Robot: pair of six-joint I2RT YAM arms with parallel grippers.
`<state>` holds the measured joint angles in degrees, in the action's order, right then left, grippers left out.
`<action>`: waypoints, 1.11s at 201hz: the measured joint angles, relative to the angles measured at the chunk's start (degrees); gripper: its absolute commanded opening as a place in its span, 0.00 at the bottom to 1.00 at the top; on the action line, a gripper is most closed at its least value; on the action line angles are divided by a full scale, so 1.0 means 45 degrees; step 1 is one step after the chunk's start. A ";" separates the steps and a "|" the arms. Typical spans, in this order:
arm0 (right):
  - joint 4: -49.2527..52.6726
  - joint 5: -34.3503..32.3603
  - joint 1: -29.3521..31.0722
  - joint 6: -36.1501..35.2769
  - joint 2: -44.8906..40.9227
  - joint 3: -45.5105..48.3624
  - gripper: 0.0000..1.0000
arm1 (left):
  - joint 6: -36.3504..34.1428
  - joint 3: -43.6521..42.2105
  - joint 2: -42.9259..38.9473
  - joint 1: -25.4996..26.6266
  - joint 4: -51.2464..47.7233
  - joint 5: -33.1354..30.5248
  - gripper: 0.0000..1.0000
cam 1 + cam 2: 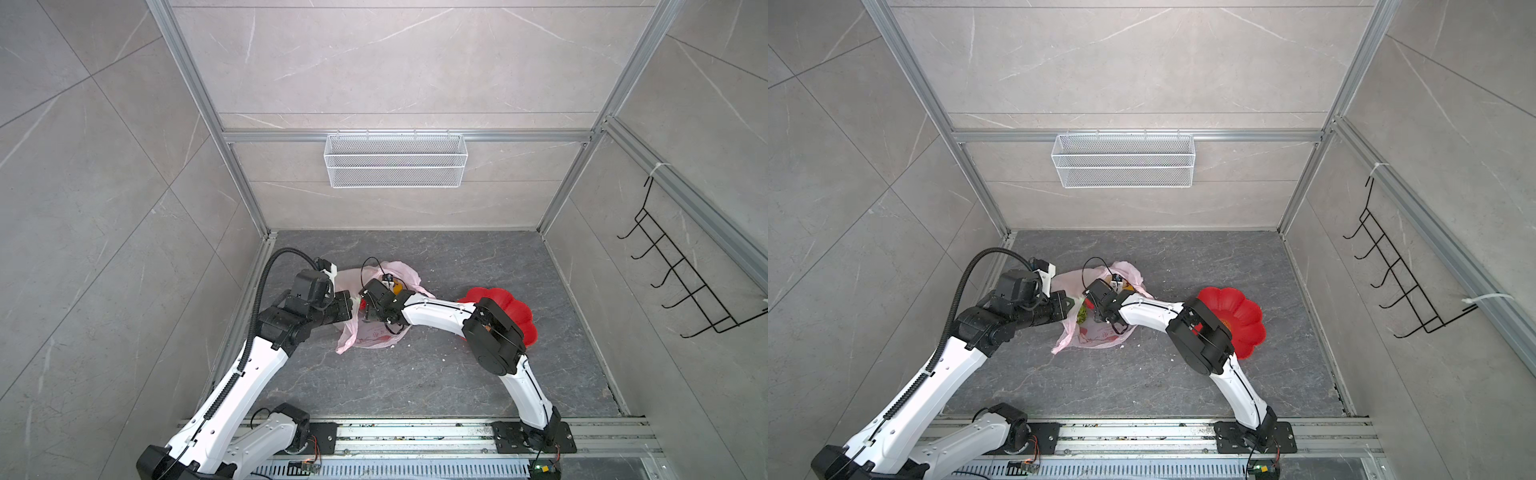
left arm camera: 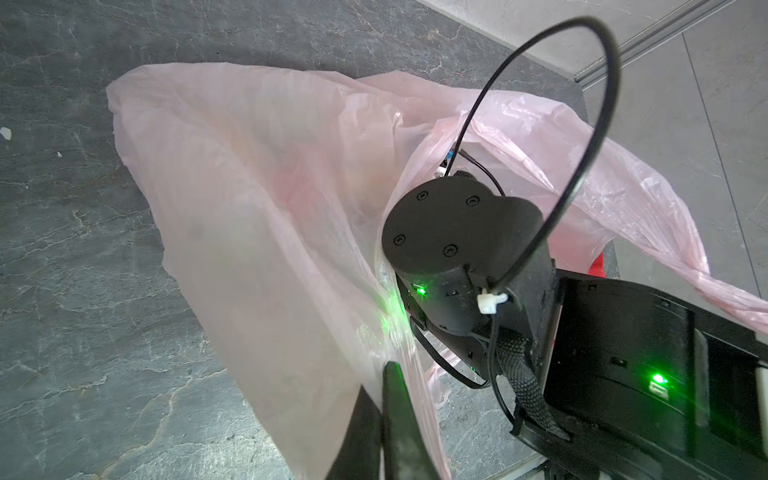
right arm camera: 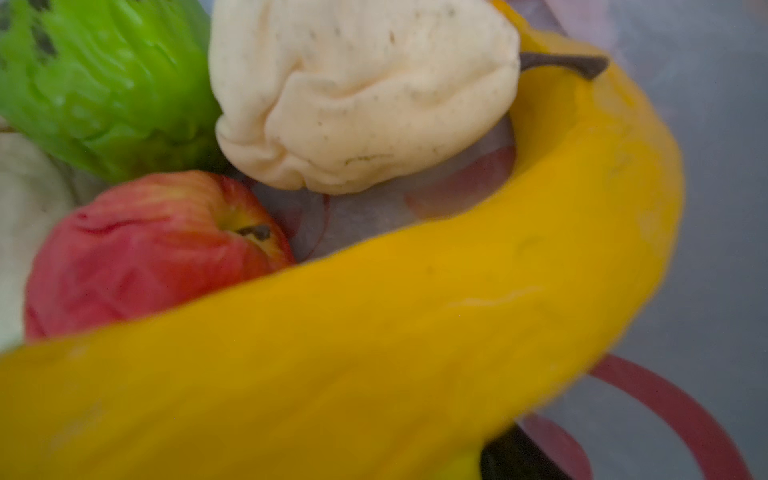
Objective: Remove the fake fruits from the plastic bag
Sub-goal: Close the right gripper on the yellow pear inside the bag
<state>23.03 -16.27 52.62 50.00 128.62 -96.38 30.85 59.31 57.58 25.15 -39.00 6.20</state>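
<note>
Quick rundown: the plastic bag lies on the dark stone-look tabletop, left of middle, and every one of the fake fruits I can spot is inside it. The right wrist view looks straight in. A long yellow banana curves across the front. Behind it are a red apple, a knobbly cream lump with a dark stem, and a bumpy green ball. They're all packed against each other on the bag's film, with red print showing through underneath.

The left gripper has its fingers pressed together with a fold of the bag's rim pinched between them, holding that side up. The right gripper is down in the bag's mouth. In both top views its fingers are buried behind its own wrist and the plastic. The wrist cam only gives a dark blurry bit under the banana, so I honestly can't tell if it's on a fruit, but its fingers are apart.

Other containers:
- A red flower-shaped plate sits on the table to the right, apart from the bag. The right arm's elbow covers its near-left part.
- A white mesh basket hangs on the back wall rail.

Hard-to-see stuff:
- Both ends of the banana run out of frame.
- A second pale lump is cut off at the edge.
- From above, the fruits are just small green, red and yellow patches in the bag's mouth.
</note>
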 measured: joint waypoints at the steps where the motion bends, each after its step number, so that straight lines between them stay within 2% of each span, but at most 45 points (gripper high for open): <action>1: 0.0000 0.0000 0.0000 0.0000 0.0000 -0.0005 0.70 | 0.0000 0.0000 0.0000 0.0000 0.0000 -0.0005 0.00; 81: -0.0160 -0.0005 0.0000 0.0087 -0.0005 0.0000 0.52 | 0.0000 -0.0107 0.0000 0.0000 0.0019 0.0000 0.00; 135: -0.0214 0.0000 0.0005 -0.0073 -0.0311 0.0423 0.47 | 0.0005 -0.0335 -0.0005 0.0000 0.0185 -0.0005 0.00; 223: -0.0121 0.0306 0.0549 -0.0908 -0.2803 0.1821 0.46 | 0.0005 -0.0636 -0.0136 0.0000 0.0461 -0.0262 0.00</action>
<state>22.48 -14.90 55.09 45.91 116.01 -88.18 30.87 56.45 56.97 25.15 -36.93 5.02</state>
